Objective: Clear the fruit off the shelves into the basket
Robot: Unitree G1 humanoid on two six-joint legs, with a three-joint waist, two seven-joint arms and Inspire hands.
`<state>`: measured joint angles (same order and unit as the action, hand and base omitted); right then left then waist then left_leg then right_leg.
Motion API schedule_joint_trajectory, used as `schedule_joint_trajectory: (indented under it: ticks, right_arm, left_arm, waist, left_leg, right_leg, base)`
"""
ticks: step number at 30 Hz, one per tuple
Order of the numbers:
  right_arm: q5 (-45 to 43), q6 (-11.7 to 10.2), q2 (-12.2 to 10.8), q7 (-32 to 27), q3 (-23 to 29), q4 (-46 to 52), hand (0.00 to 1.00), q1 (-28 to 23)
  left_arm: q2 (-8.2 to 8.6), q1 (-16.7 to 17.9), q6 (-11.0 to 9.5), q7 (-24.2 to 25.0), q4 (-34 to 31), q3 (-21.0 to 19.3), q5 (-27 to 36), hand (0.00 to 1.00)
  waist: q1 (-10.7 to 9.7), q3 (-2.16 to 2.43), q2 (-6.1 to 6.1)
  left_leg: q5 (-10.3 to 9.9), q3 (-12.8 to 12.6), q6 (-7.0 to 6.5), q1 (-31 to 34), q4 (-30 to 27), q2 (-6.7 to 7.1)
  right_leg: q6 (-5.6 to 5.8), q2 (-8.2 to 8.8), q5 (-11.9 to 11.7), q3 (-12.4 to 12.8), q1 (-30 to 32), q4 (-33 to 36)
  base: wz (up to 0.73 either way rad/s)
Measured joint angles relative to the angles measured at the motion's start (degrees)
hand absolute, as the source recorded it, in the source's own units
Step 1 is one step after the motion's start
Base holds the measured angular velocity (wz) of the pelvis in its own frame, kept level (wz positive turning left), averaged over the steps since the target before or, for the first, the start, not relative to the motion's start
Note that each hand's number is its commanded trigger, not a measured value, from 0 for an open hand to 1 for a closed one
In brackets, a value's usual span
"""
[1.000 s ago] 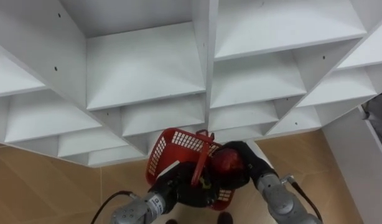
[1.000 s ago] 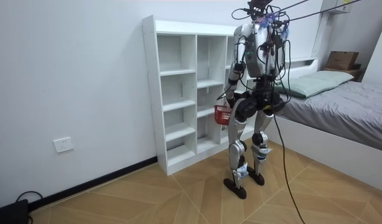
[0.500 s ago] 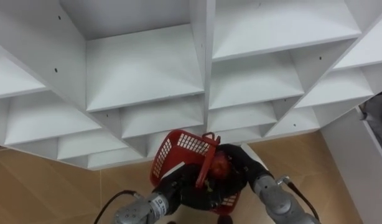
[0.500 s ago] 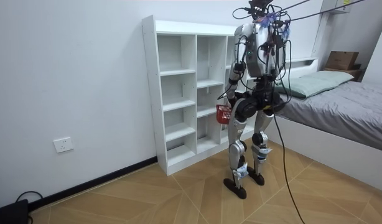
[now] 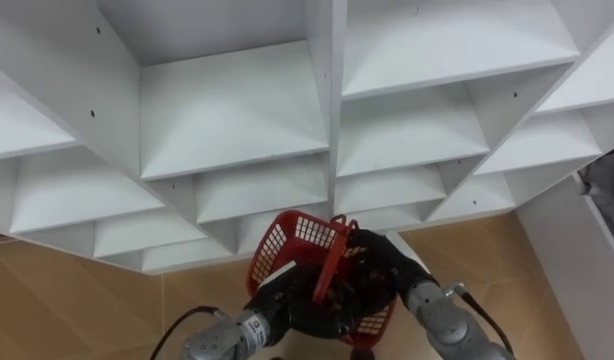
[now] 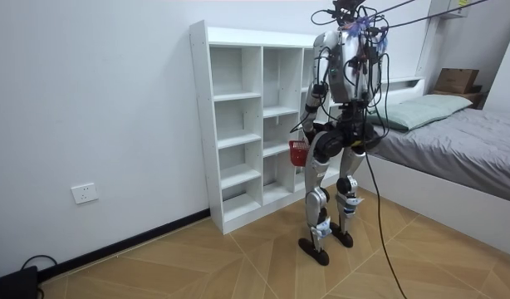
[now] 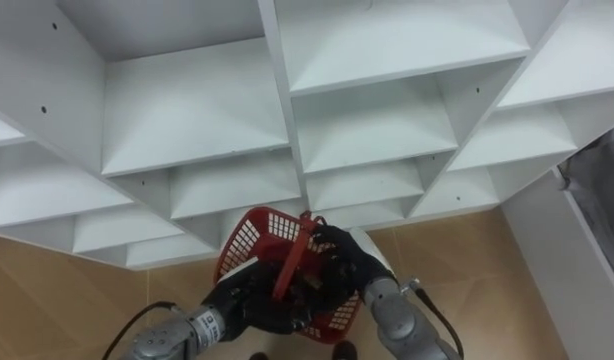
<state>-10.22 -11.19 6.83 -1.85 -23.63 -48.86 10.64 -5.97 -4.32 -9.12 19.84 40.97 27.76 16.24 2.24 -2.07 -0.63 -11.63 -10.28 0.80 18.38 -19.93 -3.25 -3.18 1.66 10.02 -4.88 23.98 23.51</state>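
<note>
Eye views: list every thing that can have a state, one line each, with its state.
red basket: tilted, held off the floor in front of the shelves, handle raised.
left hand: curled on the red basket, carrying it.
right hand: reaching into the red basket; what it holds cannot be told.
shelf unit: open-fronted, visible compartments empty.

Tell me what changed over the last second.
The right hand reached down into the red plastic mesh basket, lowering the round red fruit it held above the rim; whether it has let go of it cannot be told. The left hand kept its hold on the basket. The white shelf unit and the robot's stance stayed the same.
</note>
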Motion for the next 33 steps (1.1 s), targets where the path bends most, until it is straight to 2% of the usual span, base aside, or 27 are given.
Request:
schedule_joint_trajectory:
  ticks: [7,21,27,30,33]
  right_arm:
    - [0.0,0.0,0.0,0.0,0.0,0.0,0.00,0.0]
    - [0.0,0.1,0.4,0.2,-0.6,0.0,0.00,-0.7]
    - [0.1,0.0,0.6,2.1,-0.4,0.1,0.00,-1.8]
    - [0.0,-0.2,0.6,2.9,-0.4,0.1,0.00,-3.1]
    - [0.1,-1.1,0.6,3.4,-0.5,0.1,0.00,-4.5]
  left_arm:
    - [0.05,0.0,0.0,0.0,0.0,0.0,0.0,1.00]
    - [-0.05,0.3,0.0,-1.5,0.3,-0.1,-0.9,1.00]
    - [-0.44,0.2,-0.3,-4.9,3.5,-3.3,-2.4,1.00]
    - [-1.30,0.6,-0.3,-7.0,4.1,-4.2,-5.9,1.00]
    - [-1.89,1.2,-0.3,-8.4,4.8,-4.7,-7.0,1.00]
  waist:
    - [0.0,0.10,-0.43]
    - [0.4,0.11,-0.42]
    - [1.0,0.19,-0.49]
    - [1.1,0.27,-0.56]
    - [1.0,0.52,-0.52]
  left_leg:
    - [0.1,0.0,0.02,-0.1,0.2,0.01]
    - [0.1,-0.1,0.02,-0.5,0.1,-0.14]
    - [0.1,-0.3,0.03,-3.6,1.1,-0.18]
    - [0.1,0.1,0.03,-4.9,1.4,-0.18]
    - [0.1,0.2,0.03,-5.9,1.8,-0.09]
  right_leg:
    - [-0.01,-0.02,0.0,0.0,0.0,-0.1]
    - [0.02,-0.16,-0.2,-0.1,-0.8,-0.8]
    - [0.09,-0.35,-0.2,-0.1,-4.0,-1.9]
    - [0.27,-0.38,-0.4,-0.6,-5.8,-2.9]
    - [0.46,-0.32,-0.5,-1.0,-7.1,-3.6]
  base:
    - [0.00]
    - [0.00]
    - [0.00]
    - [0.07]
    - [0.04]
